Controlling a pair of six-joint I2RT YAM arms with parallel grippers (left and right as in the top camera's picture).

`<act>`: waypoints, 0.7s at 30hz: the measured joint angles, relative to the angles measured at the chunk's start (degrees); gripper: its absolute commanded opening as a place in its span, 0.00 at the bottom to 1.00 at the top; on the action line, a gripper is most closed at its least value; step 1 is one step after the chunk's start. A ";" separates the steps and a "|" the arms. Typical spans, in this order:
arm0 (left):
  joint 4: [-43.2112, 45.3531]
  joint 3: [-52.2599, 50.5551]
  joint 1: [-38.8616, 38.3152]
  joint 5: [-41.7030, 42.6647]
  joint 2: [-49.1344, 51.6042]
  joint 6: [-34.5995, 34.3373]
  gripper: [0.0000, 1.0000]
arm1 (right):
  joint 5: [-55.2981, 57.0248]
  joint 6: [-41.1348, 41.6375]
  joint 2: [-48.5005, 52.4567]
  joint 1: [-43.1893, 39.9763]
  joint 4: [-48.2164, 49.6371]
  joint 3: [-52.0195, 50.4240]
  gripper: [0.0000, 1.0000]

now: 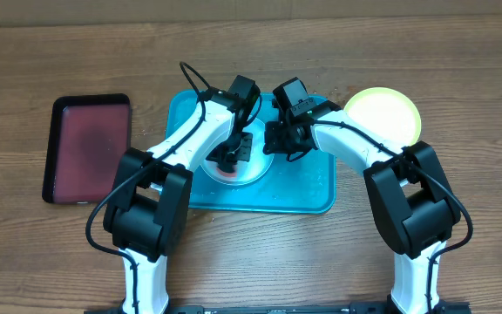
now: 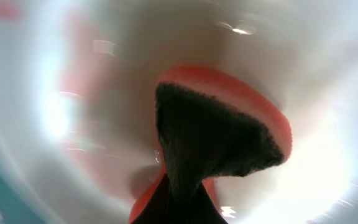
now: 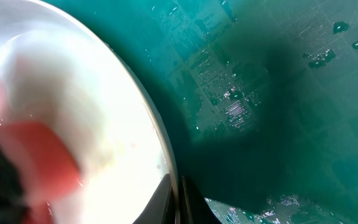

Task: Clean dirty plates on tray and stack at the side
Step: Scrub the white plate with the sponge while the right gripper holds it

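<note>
Left pincer (image 1: 227, 161) is clamping shut on a red sponge (image 2: 229, 118), pressing its red face onto the white plate (image 3: 92, 112), evidently to scrub off smears. Right pincer (image 3: 178, 199), fully closed, is apparently pinching that plate's rim at 3 o'clock to steady it. The plate is sitting in the tray (image 1: 308, 187), toward its 9 o'clock side. The yellow-green plate (image 1: 383, 115) is lying on the desk (image 1: 321, 52) at the tray's 2 o'clock.
</note>
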 measured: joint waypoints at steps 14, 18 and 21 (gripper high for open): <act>17.51 0.04 0.48 2.03 0.37 -1.36 0.05 | 0.00 0.00 0.00 0.00 0.04 0.00 0.04; 14.19 0.13 0.42 10.73 0.37 -2.16 0.04 | -0.02 -0.02 0.00 0.00 0.02 0.00 0.04; 9.68 0.15 0.13 13.09 0.37 -1.22 0.04 | -0.02 0.00 0.00 0.00 0.02 0.00 0.04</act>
